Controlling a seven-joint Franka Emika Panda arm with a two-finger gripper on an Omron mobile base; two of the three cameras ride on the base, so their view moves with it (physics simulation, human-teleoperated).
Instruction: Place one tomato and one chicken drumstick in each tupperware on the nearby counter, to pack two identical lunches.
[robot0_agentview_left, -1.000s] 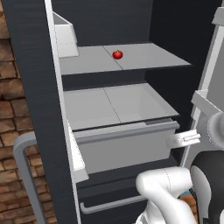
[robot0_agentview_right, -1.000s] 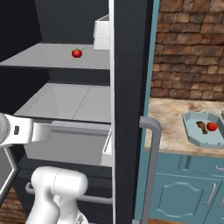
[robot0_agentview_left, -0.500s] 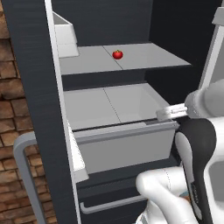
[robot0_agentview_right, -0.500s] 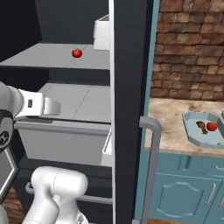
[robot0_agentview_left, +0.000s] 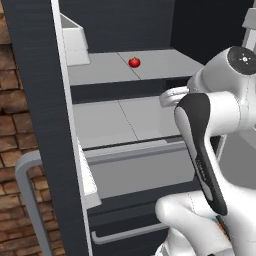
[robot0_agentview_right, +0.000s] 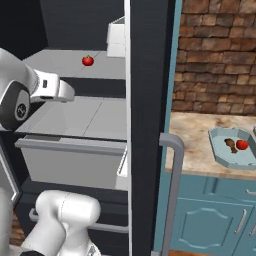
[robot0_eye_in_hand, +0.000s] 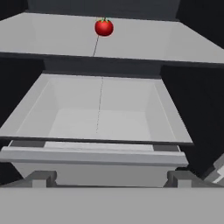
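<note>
A red tomato (robot0_agentview_left: 134, 62) (robot0_agentview_right: 88, 60) lies on the upper grey shelf of the open black fridge, near its middle. In the hand view the tomato (robot0_eye_in_hand: 103, 27) is far ahead and above my gripper (robot0_eye_in_hand: 109, 179). The gripper is open, its two dark fingertips (robot0_eye_in_hand: 41, 177) wide apart with nothing between them. It hovers in front of the fridge over the open drawer (robot0_eye_in_hand: 100, 118). To the right, on the beige counter (robot0_agentview_right: 192, 142), a pale blue-grey tupperware (robot0_agentview_right: 218, 134) holds a chicken drumstick (robot0_agentview_right: 230, 145) and a second tomato (robot0_agentview_right: 242, 144).
A white box (robot0_agentview_left: 75, 42) (robot0_agentview_right: 116, 40) is fixed to the inside of the open fridge door. The open fridge door (robot0_agentview_left: 45, 125) with its grey handle (robot0_agentview_left: 27, 200) rises on the left. Teal cabinets (robot0_agentview_right: 215, 220) stand under the counter, below a brick wall.
My arm has lifted and swung in front of the fridge, and the hand has risen from drawer height to the middle shelf. The tomato has not moved.
</note>
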